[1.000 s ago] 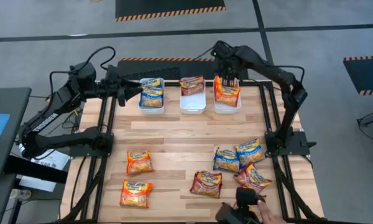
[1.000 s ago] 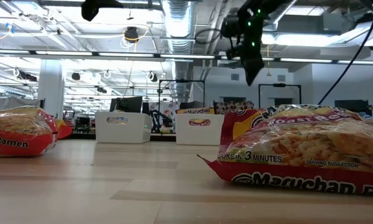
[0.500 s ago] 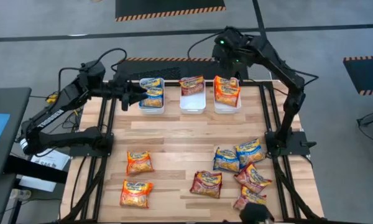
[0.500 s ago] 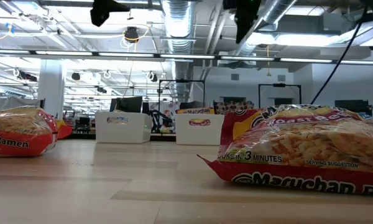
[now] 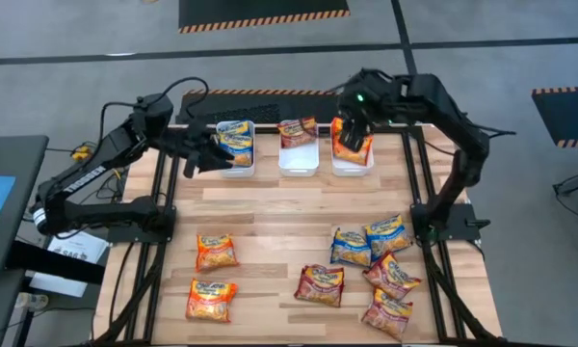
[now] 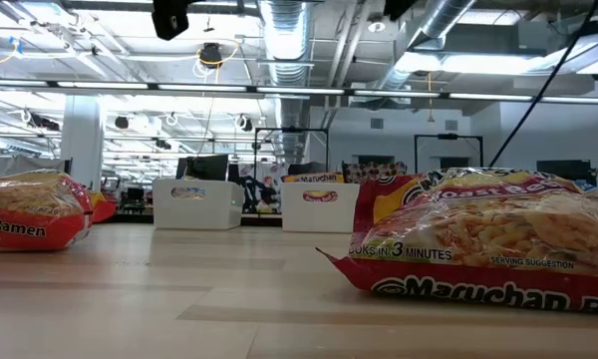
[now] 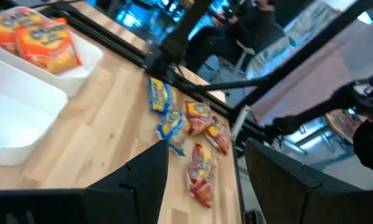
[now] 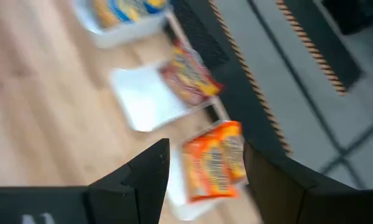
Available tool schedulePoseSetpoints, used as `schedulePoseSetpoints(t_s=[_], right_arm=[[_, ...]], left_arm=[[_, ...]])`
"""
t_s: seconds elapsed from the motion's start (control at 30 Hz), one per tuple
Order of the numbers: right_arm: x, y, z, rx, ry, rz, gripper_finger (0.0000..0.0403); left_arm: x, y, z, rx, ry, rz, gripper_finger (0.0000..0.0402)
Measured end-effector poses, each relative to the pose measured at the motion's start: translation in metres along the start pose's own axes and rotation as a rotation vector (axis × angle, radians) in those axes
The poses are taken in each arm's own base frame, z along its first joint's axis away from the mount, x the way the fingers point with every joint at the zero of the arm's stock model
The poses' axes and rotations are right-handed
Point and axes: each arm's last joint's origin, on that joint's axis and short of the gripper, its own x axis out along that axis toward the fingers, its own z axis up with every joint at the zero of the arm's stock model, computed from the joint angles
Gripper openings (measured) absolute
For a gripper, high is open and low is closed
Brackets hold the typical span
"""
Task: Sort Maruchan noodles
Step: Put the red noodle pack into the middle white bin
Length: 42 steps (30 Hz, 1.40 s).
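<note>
Three white bins stand along the far edge: the left bin holds blue Maruchan noodles, the middle bin a maroon packet, the right bin orange ones. Loose packets lie flat on the table: two orange near left, and blue and maroon ones near right. My right gripper hangs open and empty high above the right bin's orange packet. My left gripper is open and empty, raised beside the left bin.
Black frame rails run along the table's left and right edges. Bare wood lies between the bins and the loose packets. A maroon packet lies close to the near edge. In the low view another packet fills the near right.
My right gripper has risen from just over the right bin, out of the top of the low view, rolling as it went, still open. My left gripper has swung a little toward the near edge. A person's hand has left a maroon packet at the near right and withdrawn.
</note>
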Motion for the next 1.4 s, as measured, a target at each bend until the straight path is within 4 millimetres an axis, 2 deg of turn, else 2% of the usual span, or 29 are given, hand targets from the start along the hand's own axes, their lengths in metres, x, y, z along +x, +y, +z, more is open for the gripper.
schedulePoseSetpoints(t_s=[0.3,0.57,0.8,1.0,1.23,1.4], right_arm=[[-0.040,0.042,-0.012,0.202,-0.068,0.179,0.0230],[-0.062,0.091,-0.024,0.262,-0.037,0.337,0.0230],[-0.073,0.128,-0.035,0.295,-0.002,0.393,0.0230],[-0.078,0.156,-0.043,0.292,-0.008,0.378,0.0230],[-0.066,0.194,-0.047,0.325,0.039,0.343,0.0230],[-0.050,0.218,-0.064,0.365,0.121,0.284,0.0230]], left_arm=[[-0.003,-0.020,-0.017,0.003,0.104,-0.081,0.0199],[-0.007,-0.038,-0.033,0.007,0.184,-0.109,0.0199],[-0.012,-0.049,-0.044,0.021,0.226,-0.104,0.0199],[-0.013,-0.054,-0.054,-0.003,0.284,-0.055,0.0199],[-0.011,-0.062,-0.062,0.029,0.334,-0.087,0.0199],[-0.010,-0.066,-0.065,0.055,0.354,-0.113,0.0199]])
